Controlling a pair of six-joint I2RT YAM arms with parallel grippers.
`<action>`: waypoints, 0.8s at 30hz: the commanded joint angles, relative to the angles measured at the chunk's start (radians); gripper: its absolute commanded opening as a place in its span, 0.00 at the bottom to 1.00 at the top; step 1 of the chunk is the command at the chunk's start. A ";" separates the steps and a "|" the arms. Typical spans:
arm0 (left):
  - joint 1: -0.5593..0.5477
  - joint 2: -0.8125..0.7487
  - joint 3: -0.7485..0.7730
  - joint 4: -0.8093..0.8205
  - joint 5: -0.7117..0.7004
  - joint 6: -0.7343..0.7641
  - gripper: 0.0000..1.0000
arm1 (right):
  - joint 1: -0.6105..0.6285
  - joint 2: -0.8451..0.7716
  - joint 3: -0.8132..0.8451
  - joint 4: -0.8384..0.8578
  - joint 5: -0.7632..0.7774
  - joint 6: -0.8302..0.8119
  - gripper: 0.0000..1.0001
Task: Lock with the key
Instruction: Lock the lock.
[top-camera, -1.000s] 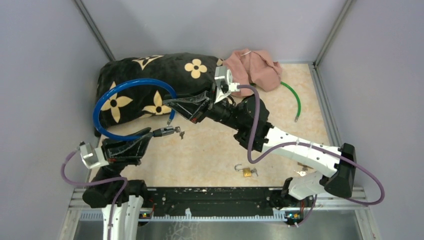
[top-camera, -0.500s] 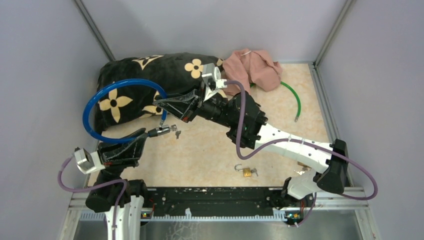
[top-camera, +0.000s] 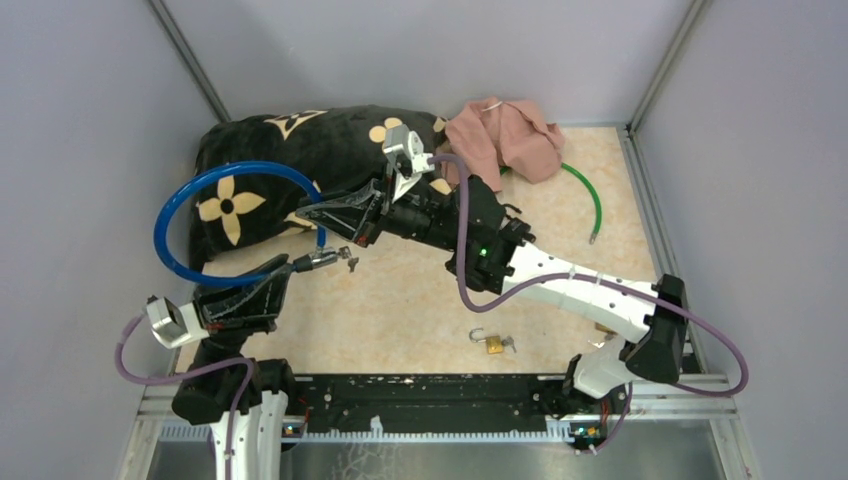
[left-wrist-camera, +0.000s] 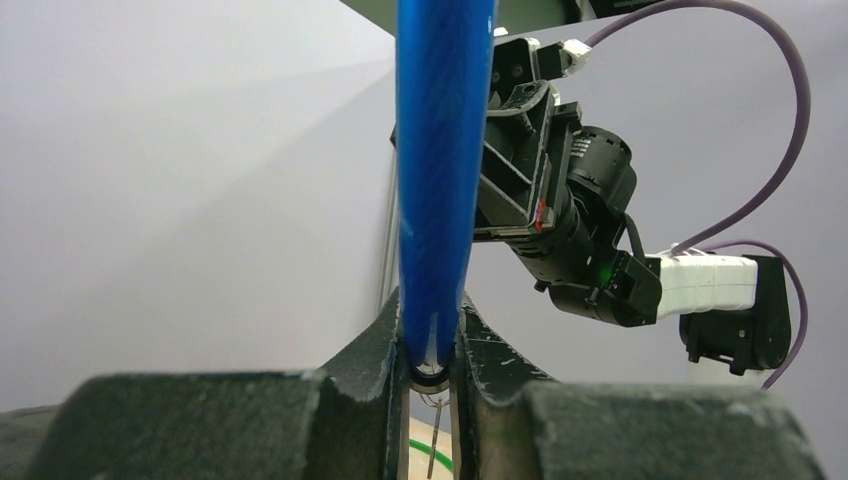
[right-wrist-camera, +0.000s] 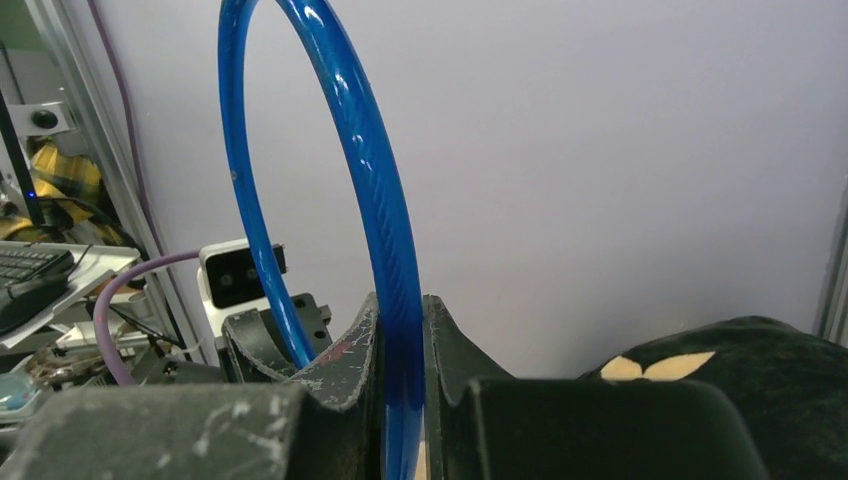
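Beside the near edge of the blanket (top-camera: 270, 150), holds the head of the cable lock (top-camera: 163, 222) tight in the left pincer (top-camera: 298, 266), key (top-camera: 350, 263) dangling; clamps the free tip in the right pincer (top-camera: 314, 214), just nearer the blanket, pointing down toward that head.

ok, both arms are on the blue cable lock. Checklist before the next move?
1. Left fingers clamped on blue cable: ok.
2. Right fingers clamped near its other end: ok.
3. Cable tip seated in lock head: cannot tell, they meet in the top view.
4. Key turned in the lock head: cannot tell; keys dangle beside it.
5. Brass padlock out of the way: ok, it lies near the arm bases.
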 joint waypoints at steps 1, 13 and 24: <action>0.008 -0.017 0.022 0.071 -0.016 0.001 0.00 | 0.017 0.017 0.023 0.050 -0.017 0.016 0.00; 0.016 -0.014 0.034 0.100 -0.107 -0.014 0.00 | 0.018 0.103 0.000 0.105 -0.096 0.093 0.00; 0.014 -0.028 0.025 0.100 -0.115 -0.007 0.00 | 0.025 0.117 -0.037 0.110 -0.143 0.108 0.09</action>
